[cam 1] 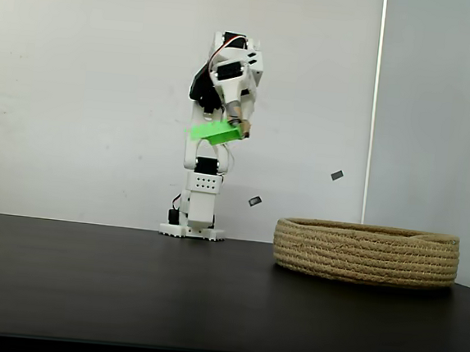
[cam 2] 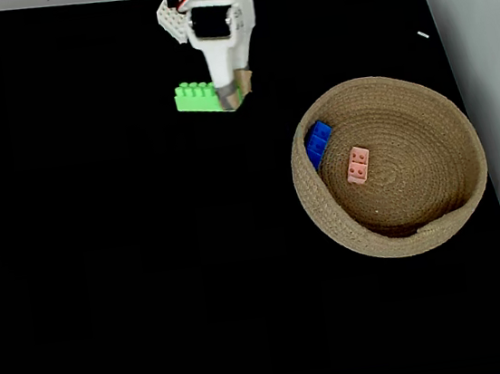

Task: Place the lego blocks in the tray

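My gripper [cam 1: 237,132] is shut on the bright green brick [cam 1: 214,131], which hangs high above the table and sticks out to the left of the fingers. From above, the gripper [cam 2: 235,97] and green brick [cam 2: 197,97] lie up and to the left of the tray [cam 2: 420,230]. The tray [cam 1: 366,253], a wide coiled-rope basket, stands on the table to the right. Inside it the blue brick [cam 2: 318,142] leans against the left wall and the salmon-orange brick [cam 2: 358,165] lies near the middle.
The dark table [cam 1: 110,289] stretches open to the left and front of the tray. The arm's white base [cam 1: 193,222] stands at the back against a pale wall. The table's right edge [cam 2: 499,211] runs close past the tray.
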